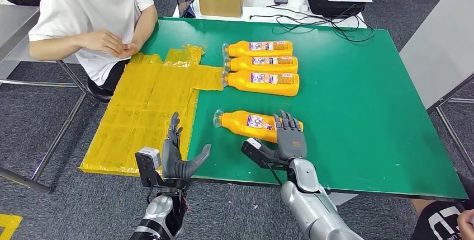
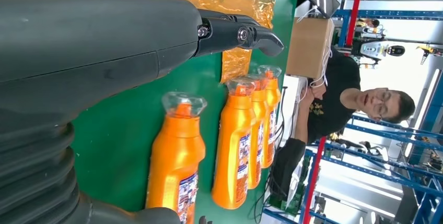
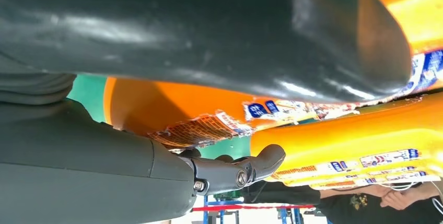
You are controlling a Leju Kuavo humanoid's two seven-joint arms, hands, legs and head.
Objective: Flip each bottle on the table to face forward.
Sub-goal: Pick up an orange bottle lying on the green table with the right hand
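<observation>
**Near bottle under right hand; far three lined up**

Green table (image 1: 363, 111), yellow sheet (image 1: 151, 106) over its left part, a person seated at the far left corner. Four orange bottles lie flat, caps pointing left.

Far row: three bottles (image 1: 262, 64) side by side, touching or nearly so, labels up. I judge these done, though I cannot read the label faces well enough to be sure which side counts as forward.

Near bottle (image 1: 251, 123): lies alone, well apart from the row, slightly skewed. My right hand (image 1: 289, 136) rests over its right end, fingers spread across the body, thumb at the near side. Right wrist view shows the bottle close against the palm; the fingers have not closed on it.

My left hand (image 1: 180, 153) hovers at the near table edge, left of the near bottle, fingers apart, thumb out, holding nothing.

Progress estimate: three of four look settled; the near bottle is the one left. Its label already faces partly up, so it may need a roll or just straightening.
</observation>
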